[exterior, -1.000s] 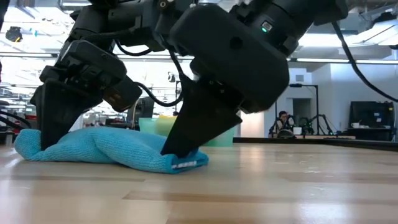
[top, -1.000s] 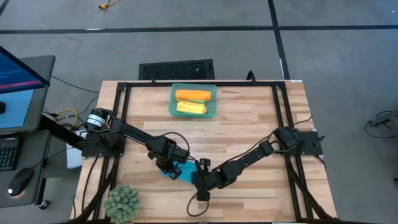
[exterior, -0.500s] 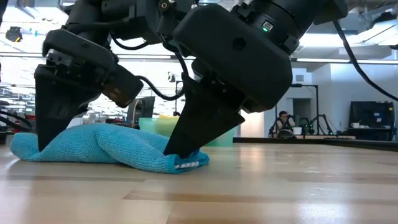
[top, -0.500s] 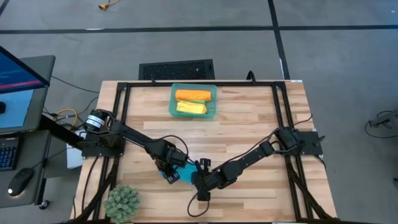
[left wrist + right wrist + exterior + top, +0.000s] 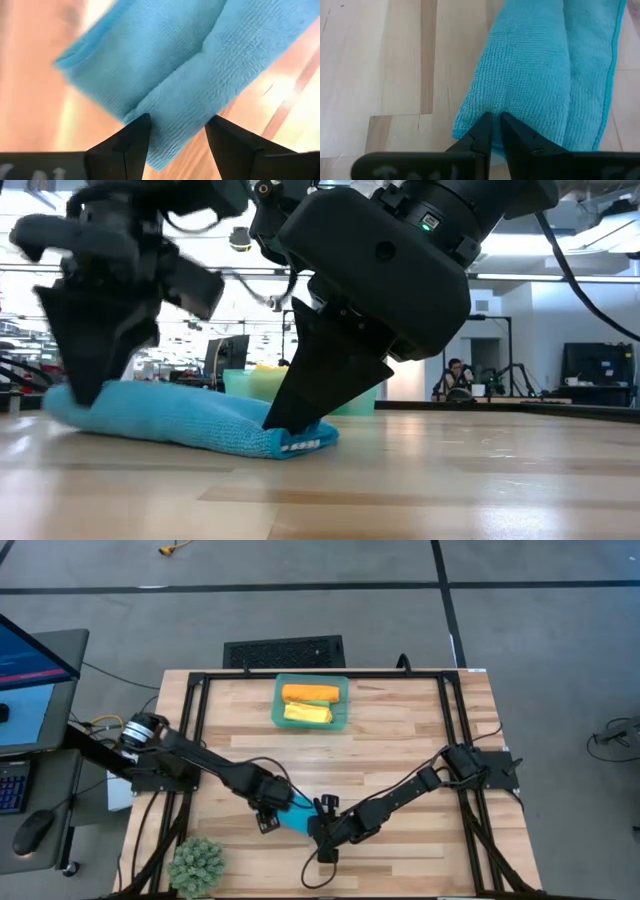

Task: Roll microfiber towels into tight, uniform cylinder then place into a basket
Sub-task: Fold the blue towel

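A bright blue microfiber towel [image 5: 296, 815], gathered into a loose long roll, lies on the wooden table near its front edge. My left gripper [image 5: 177, 120] is open, points down, and stands over the towel's left end [image 5: 70, 402]. My right gripper [image 5: 495, 117] is shut on the towel's other end. The teal basket [image 5: 343, 718] stands at the table's far side. In it lie an orange rolled towel [image 5: 310, 693] and a yellow one [image 5: 307, 713], side by side. My left gripper's fingertips [image 5: 88, 395] are at the level of the towel's left end; whether they touch it I cannot tell. My right gripper pinches the roll's end [image 5: 475, 117] between its two fingers. The fingers slant down from the table's right and lie along the roll. The towel rests on the table [image 5: 300, 442].
A spiky green plant ball [image 5: 197, 863] sits at the near left corner. A black frame [image 5: 197, 740] runs along the table's sides. Bare wood [image 5: 400, 740] lies between the towel and the basket.
My left gripper has opened and let go of the towel's left end. It has risen a little and rolled about its own axis. The towel's left end has sunk flatter onto the table.
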Tool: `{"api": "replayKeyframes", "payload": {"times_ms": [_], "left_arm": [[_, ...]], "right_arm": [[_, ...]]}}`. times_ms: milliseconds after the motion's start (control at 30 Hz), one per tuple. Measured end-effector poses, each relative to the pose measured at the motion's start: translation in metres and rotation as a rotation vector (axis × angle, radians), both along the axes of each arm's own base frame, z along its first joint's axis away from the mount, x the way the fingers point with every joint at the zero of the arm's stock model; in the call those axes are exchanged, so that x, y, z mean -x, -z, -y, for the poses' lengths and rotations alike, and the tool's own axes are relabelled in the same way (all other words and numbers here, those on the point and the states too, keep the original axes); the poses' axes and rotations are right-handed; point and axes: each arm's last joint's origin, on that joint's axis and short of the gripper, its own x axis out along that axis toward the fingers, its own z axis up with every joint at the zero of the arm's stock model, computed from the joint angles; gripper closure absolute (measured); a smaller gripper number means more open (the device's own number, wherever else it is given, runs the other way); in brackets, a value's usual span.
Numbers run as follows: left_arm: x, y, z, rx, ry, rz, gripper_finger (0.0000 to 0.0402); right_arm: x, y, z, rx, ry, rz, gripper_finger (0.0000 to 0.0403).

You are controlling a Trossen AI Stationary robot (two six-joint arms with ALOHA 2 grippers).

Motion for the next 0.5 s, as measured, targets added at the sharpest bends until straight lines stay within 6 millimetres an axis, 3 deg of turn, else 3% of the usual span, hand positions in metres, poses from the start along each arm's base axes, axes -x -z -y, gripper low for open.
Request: {"api": "replayKeyframes", "payload": {"times_ms": [267, 500], "left_arm": [[0.022, -0.030, 0.012, -0.139, 0.058, 0.095, 0.0219], [0.035, -0.032, 0.050, -0.365, 0.385, 0.261, 0.0220]], "right_arm": [[0.001, 0.000, -0.002, -0.012, 0.014, 0.000, 0.0337], [0.002, 0.000, -0.003, -0.013, 0.015, 0.000, 0.0337]]}}
